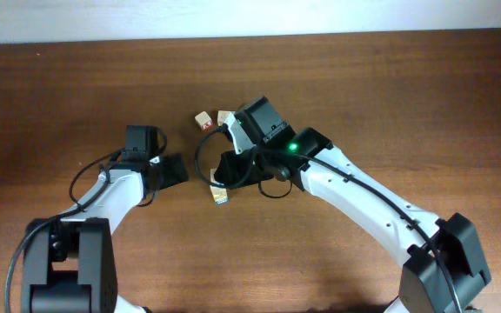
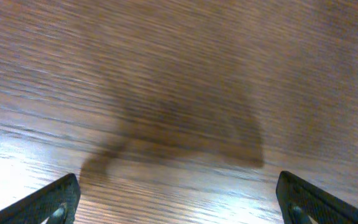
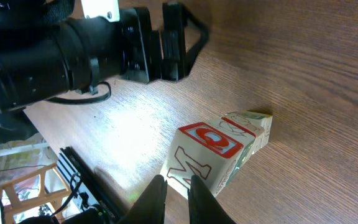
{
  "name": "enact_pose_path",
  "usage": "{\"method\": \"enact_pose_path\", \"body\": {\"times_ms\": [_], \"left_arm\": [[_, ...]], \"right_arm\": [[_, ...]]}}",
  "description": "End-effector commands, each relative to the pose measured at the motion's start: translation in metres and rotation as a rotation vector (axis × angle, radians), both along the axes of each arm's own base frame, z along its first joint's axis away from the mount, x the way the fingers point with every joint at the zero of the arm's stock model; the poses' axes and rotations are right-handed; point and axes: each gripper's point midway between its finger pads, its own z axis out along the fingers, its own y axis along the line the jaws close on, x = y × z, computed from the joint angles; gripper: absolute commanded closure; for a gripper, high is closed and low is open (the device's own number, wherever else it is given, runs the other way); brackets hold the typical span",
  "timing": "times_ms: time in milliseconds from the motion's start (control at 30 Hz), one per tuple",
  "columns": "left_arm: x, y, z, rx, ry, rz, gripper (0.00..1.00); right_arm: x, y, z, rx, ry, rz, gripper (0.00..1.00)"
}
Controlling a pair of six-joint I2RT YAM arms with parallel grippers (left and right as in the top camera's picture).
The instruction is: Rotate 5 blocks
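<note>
In the right wrist view a pale block (image 3: 207,155) with an M on top and a red-framed Q on its side stands on a second pale block (image 3: 252,124). My right gripper (image 3: 176,186) sits just above the M face, its jaws parted by a narrow gap with nothing between them. From overhead, two blocks (image 1: 220,196) lie below the right gripper (image 1: 224,174), and two more (image 1: 203,120) (image 1: 224,116) lie beyond it. The left gripper (image 2: 179,199) (image 1: 177,169) is wide open over bare wood, left of the blocks.
The wooden table (image 1: 364,96) runs to a pale back edge at the top. The left arm's dark wrist (image 3: 73,50) fills the upper left of the right wrist view. Both arm bases stand at the front edge.
</note>
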Motion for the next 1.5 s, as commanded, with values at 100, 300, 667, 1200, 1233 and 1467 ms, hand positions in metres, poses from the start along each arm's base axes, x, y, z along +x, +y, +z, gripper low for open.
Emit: {"method": "enact_pose_path", "body": {"times_ms": [100, 300, 667, 1200, 1233, 1467], "left_arm": [[0.035, 0.057, 0.028, 0.293, -0.197, 0.163, 0.01], [0.042, 0.113, 0.081, 0.604, -0.367, 0.406, 0.01], [-0.025, 0.227, 0.125, 0.934, -0.333, 0.842, 0.01], [0.008, 0.209, 0.099, 0.711, -0.366, 0.693, 0.01], [0.008, 0.209, 0.099, 0.711, -0.366, 0.693, 0.01], [0.008, 0.209, 0.099, 0.711, -0.366, 0.693, 0.01]], "right_arm": [[-0.002, -0.021, -0.055, -0.17, 0.044, -0.034, 0.84], [-0.002, -0.021, -0.055, -0.17, 0.044, -0.034, 0.83], [-0.002, -0.021, -0.055, -0.17, 0.044, -0.034, 0.83], [-0.003, -0.016, -0.047, -0.14, 0.035, -0.002, 0.78], [-0.004, -0.016, -0.047, -0.141, 0.036, -0.002, 0.76], [-0.003, -0.014, -0.044, -0.135, 0.033, 0.0, 0.64]]}}
